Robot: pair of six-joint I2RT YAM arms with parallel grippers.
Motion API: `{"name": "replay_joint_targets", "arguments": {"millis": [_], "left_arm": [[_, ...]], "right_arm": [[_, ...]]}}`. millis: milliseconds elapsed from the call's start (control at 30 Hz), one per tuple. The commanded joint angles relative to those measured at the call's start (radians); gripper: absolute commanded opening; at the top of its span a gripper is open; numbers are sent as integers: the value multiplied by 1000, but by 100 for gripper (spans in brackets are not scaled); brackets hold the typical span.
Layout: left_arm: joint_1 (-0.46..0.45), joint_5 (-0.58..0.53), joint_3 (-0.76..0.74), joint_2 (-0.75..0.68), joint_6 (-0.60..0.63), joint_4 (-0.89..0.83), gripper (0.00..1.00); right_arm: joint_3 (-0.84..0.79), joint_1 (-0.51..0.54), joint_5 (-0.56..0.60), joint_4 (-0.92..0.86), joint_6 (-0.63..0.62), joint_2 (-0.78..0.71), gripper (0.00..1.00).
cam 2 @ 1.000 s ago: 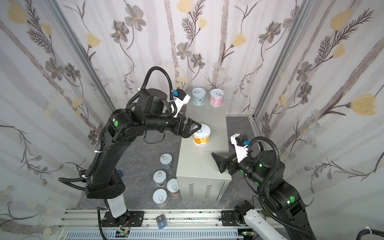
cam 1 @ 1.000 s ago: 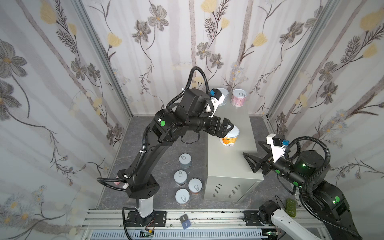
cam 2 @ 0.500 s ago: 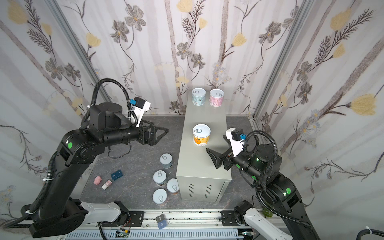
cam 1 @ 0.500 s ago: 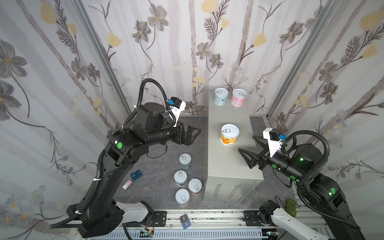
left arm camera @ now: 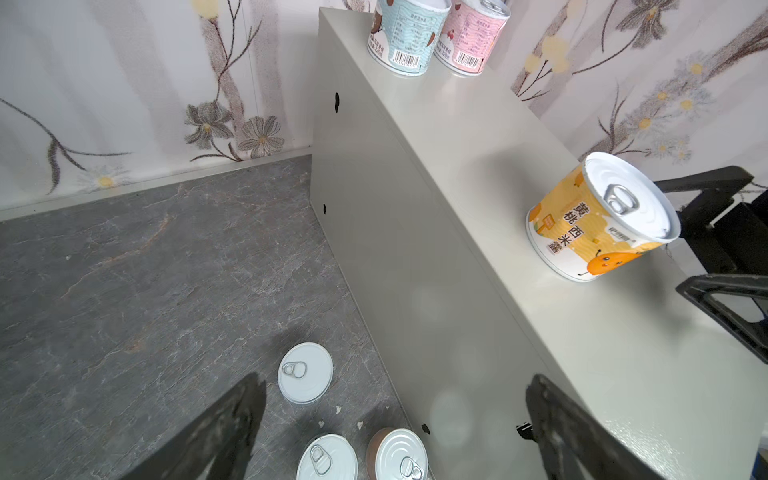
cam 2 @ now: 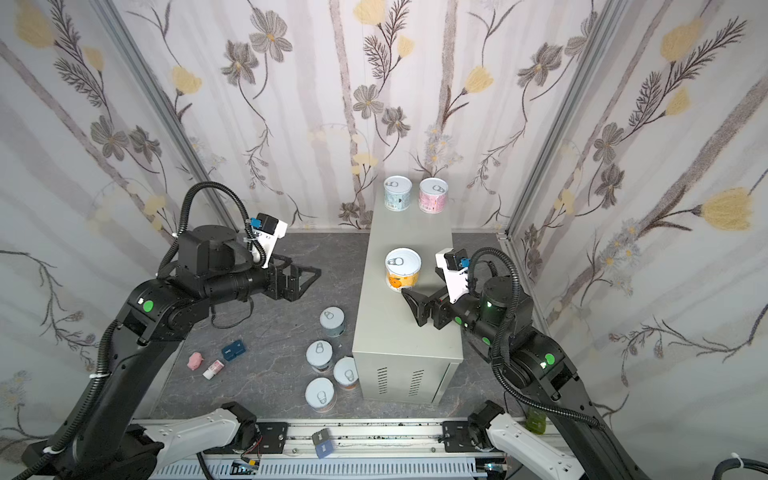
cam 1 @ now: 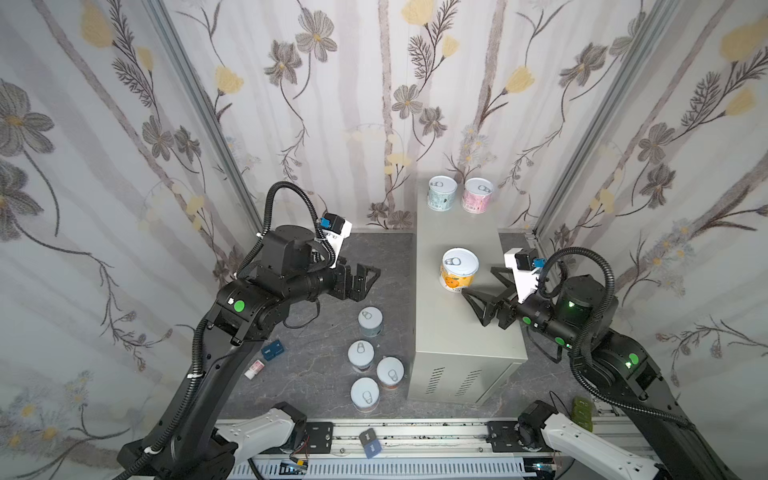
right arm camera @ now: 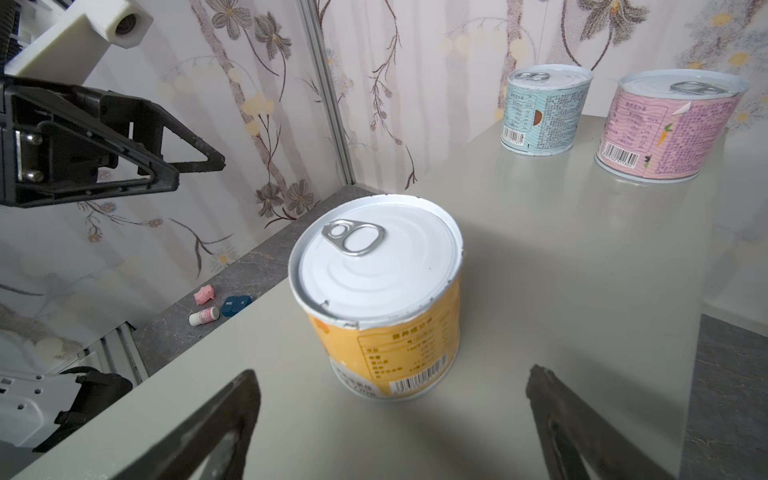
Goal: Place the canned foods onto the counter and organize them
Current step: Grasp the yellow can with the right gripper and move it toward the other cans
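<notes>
So the orange can [cam 1: 458, 270] is standing upright about halfway along the table [cam 1: 457, 332], pull-tab up, well apart from the blue can [cam 1: 442, 198] and pink can [cam 1: 478, 200], which sit side by side at the far wall end. The right gripper [cam 1: 478, 282] is just beside it with its jaws spread wide and nothing in them. In the right wrist view the can sits dead ahead, lined up between the two fingers [right arm camera: 232, 415], not touching. That arm is clearly the nearer one, so I'd guess it's about to nudge or grab the can toward the other two.

The left gripper [cam 1: 369, 284] is also wide open and empty, hanging off the table's side over the floor [cam 1: 316, 365], above the four cans [cam 1: 360, 355] waiting down there.
</notes>
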Motion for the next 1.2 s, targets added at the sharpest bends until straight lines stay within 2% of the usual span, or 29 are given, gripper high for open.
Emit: {"name": "replay_joint_targets", "arguments": {"millis": [0, 200, 267, 533, 633, 1000, 1167], "left_arm": [[25, 56, -38, -10, 32, 82, 100], [93, 115, -113, -32, 33, 126, 100], [118, 136, -132, -40, 32, 145, 100], [182, 195, -205, -77, 10, 197, 100], [190, 204, -213, -84, 7, 202, 100], [196, 206, -211, -81, 0, 192, 100], [198, 200, -197, -79, -1, 178, 100]], "right_arm": [[-8, 15, 35, 100, 26, 19, 100], [22, 48, 67, 125, 25, 73, 99], [34, 57, 81, 136, 25, 96, 96], [110, 65, 175, 118, 16, 170, 68], [125, 53, 229, 117, 12, 182, 63], [160, -147, 165, 188, -34, 282, 62], [153, -187, 169, 221, -67, 320, 63]]}}
